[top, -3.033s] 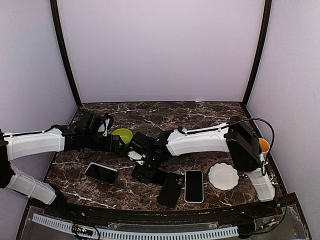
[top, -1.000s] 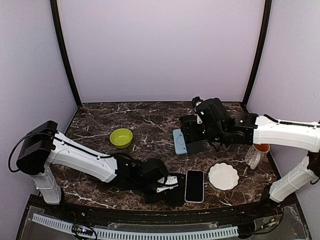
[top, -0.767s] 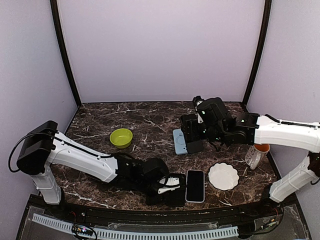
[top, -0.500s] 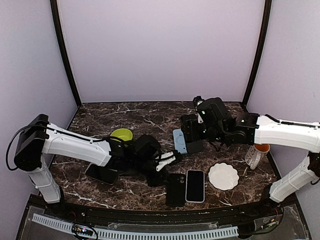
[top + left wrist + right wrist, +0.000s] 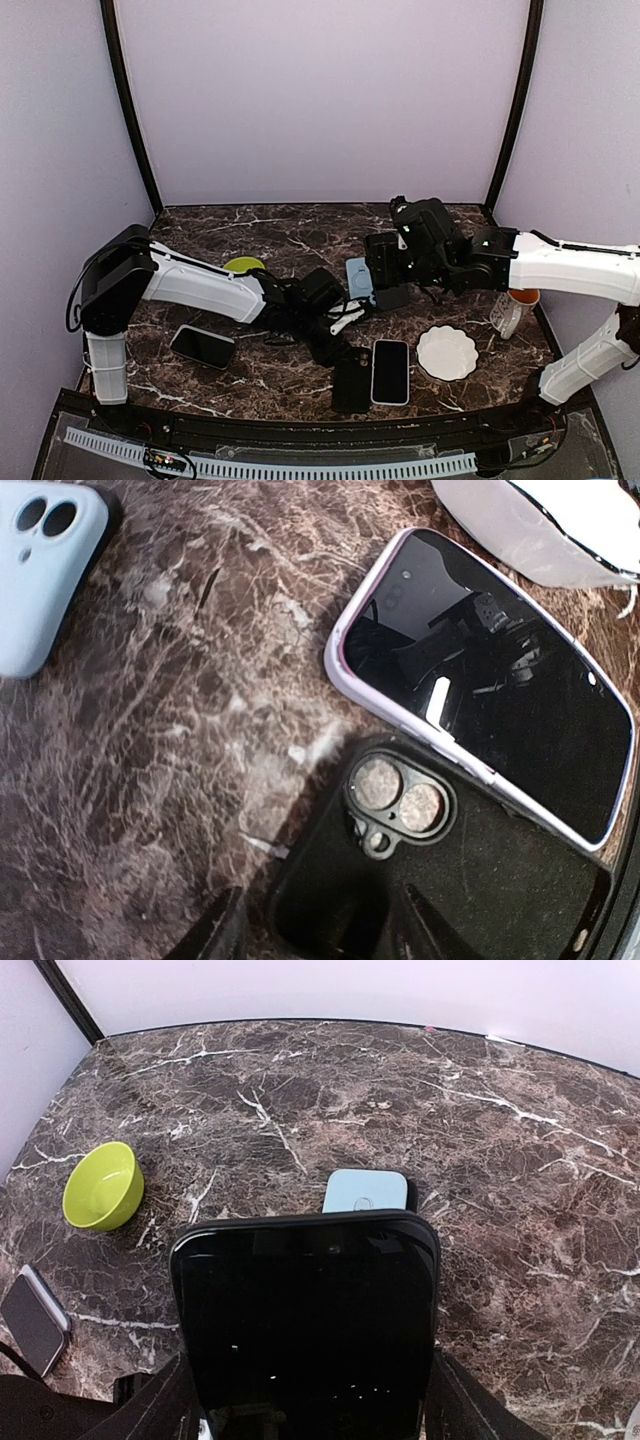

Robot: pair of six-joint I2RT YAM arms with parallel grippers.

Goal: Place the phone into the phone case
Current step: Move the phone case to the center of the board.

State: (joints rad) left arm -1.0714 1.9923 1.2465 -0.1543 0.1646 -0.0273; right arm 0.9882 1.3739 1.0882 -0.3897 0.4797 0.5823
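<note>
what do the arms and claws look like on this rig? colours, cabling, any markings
Both match: left arm and right arm have smooth white link shells and chunky black joint housings. A thin black cable loops out by the left arm's black shoulder block. The left claw is black with white finger pieces; the right claw looks all black. No readable markings.

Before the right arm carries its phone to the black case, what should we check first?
1. Black phone clamped in right gripper: ok.
2. Black case empty, open side up: ok.
3. Left gripper open, holding nothing: ok.
4. Space around case free: not ok; lilac-rimmed phone lies against its edge.
5. Phone's camera end matched to case cutout: cannot tell.
</note>
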